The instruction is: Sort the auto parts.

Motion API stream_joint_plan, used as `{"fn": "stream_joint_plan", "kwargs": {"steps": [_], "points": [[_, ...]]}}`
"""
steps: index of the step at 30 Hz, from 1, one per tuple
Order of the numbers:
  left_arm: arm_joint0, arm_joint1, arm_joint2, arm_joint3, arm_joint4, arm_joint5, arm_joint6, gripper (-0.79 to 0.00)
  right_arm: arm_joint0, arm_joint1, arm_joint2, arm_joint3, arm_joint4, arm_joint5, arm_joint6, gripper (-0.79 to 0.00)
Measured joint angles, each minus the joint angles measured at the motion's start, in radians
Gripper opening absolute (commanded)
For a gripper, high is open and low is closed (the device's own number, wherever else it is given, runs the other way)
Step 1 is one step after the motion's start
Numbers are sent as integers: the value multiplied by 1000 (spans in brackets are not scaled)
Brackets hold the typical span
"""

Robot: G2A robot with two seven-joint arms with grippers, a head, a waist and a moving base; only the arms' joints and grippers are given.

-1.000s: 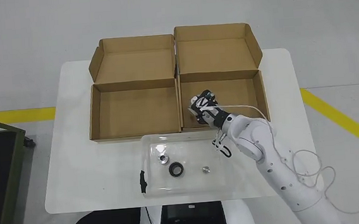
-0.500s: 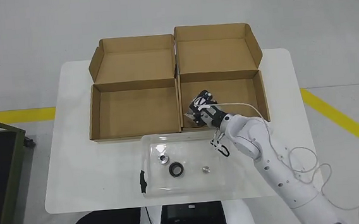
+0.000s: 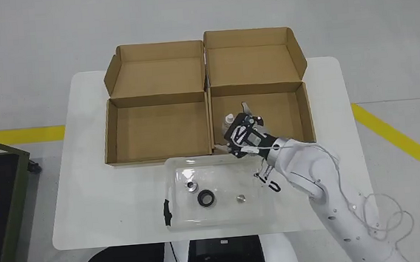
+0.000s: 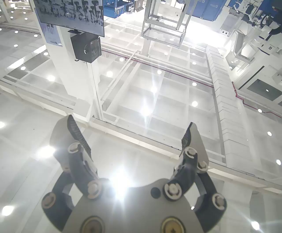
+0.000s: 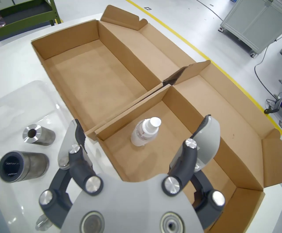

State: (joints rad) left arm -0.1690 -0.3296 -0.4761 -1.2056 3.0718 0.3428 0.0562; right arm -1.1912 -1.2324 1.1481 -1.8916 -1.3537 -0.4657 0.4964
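My right gripper [image 5: 142, 122] hangs wide-jawed over the box [image 5: 220, 136], I reckon because the bottle [image 5: 144, 132] already sits inside; my left gripper [image 4: 130, 121] gapes idle.

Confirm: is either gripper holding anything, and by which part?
Nothing held. Right gripper is open, the white bottle sitting free in the cardboard box; left gripper is open and empty.

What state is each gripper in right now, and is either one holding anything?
Left gripper: open, holding nothing.
Right gripper: open, holding nothing, near the small white bottle in the cardboard box.
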Motion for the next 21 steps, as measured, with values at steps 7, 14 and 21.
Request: {"fn": "stream_joint_plan", "kwargs": {"steps": [7, 14, 21], "points": [[0, 0, 0, 0, 0, 0, 0, 0, -127, 27, 45, -157, 62, -157, 55, 0], [0, 0, 0, 0, 0, 0, 0, 0, -233, 47, 45, -259, 20, -271, 155, 0], [0, 0, 0, 0, 0, 0, 0, 0, -279, 64, 68, -274, -10, -320, 204, 0]]}}
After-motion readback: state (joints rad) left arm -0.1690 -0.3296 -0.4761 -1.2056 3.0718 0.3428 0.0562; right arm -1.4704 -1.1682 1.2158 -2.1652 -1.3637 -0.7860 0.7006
